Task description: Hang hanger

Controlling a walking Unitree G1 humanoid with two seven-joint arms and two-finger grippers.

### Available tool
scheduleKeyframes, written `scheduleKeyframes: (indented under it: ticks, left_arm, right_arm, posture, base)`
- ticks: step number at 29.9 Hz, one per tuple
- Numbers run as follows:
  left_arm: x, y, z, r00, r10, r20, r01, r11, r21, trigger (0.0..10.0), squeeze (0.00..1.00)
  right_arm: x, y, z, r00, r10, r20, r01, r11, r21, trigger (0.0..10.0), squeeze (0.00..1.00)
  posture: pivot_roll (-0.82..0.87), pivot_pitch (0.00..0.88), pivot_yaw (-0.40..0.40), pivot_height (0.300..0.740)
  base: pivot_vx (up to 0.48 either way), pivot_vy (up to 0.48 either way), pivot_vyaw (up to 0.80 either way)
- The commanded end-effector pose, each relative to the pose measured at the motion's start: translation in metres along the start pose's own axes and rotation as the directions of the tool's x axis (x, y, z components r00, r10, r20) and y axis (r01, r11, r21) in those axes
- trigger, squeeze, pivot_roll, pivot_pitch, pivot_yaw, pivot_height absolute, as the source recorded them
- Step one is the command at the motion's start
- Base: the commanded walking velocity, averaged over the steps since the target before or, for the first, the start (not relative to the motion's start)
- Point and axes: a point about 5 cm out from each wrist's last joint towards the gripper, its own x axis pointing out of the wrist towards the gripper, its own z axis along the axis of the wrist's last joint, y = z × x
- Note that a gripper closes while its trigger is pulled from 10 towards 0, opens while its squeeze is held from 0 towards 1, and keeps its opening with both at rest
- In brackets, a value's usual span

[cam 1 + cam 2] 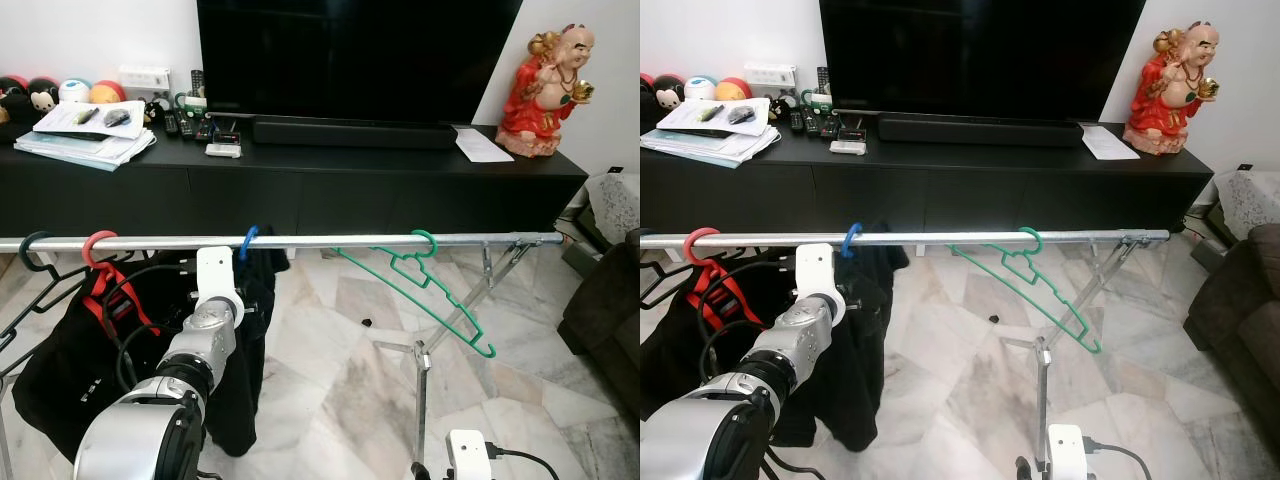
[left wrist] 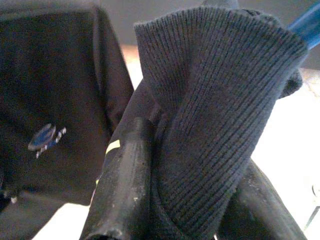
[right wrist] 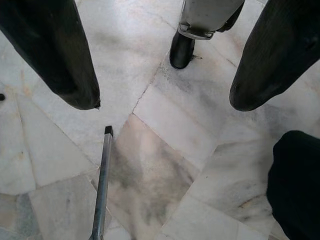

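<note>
A silver clothes rail [image 1: 330,241] crosses in front of me. A blue hanger [image 1: 247,240] hooked on it carries a dark knit garment [image 2: 215,100]. My raised left gripper [image 2: 195,165] is shut on a fold of that garment's ribbed fabric, just below the rail. A bare green hanger [image 1: 420,285] hangs further right, and a red hanger [image 1: 97,247] with black clothes hangs to the left. My right gripper [image 3: 165,102] hangs low over the marble floor, open and holding nothing.
The rack's crossed legs [image 1: 455,320] and a castor [image 3: 181,49] stand close to my right arm. A black TV console [image 1: 380,180] with a TV and a red statue [image 1: 545,95] lies behind the rail. A dark sofa [image 1: 610,320] is at the right.
</note>
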Motion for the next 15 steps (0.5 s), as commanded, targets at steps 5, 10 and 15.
scheduleKeyframes:
  ticks: [5, 10, 15]
  left_arm:
    - [0.001, -0.012, 0.014, 1.0, -0.009, 0.011, 0.009, 1.0, -0.001, 10.0, 0.0]
    - [0.001, -0.015, 0.012, 1.0, -0.005, -0.016, 0.006, 0.999, 0.034, 10.0, 0.0]
    - [0.0, -0.014, -0.001, 0.995, -0.015, -0.096, 0.024, 0.995, 0.092, 10.0, 0.0]
  right_arm:
    - [-0.001, -0.006, -0.002, 1.0, -0.017, -0.013, 0.017, 1.0, 0.0, 10.0, 0.0]
    - [-0.001, -0.007, -0.002, 1.0, -0.025, -0.012, 0.025, 1.0, 0.005, 10.0, 0.0]
    - [-0.001, -0.006, -0.002, 1.0, -0.024, -0.013, 0.024, 1.0, 0.005, 10.0, 0.0]
  posture:
    - [0.08, 0.012, -0.134, 0.74]
    - [0.08, 0.007, -0.134, 0.74]
    - [0.08, 0.01, -0.131, 0.74]
  base:
    - [0.0, 0.0, 0.0]
    - [0.0, 0.0, 0.0]
    - [0.0, 0.0, 0.0]
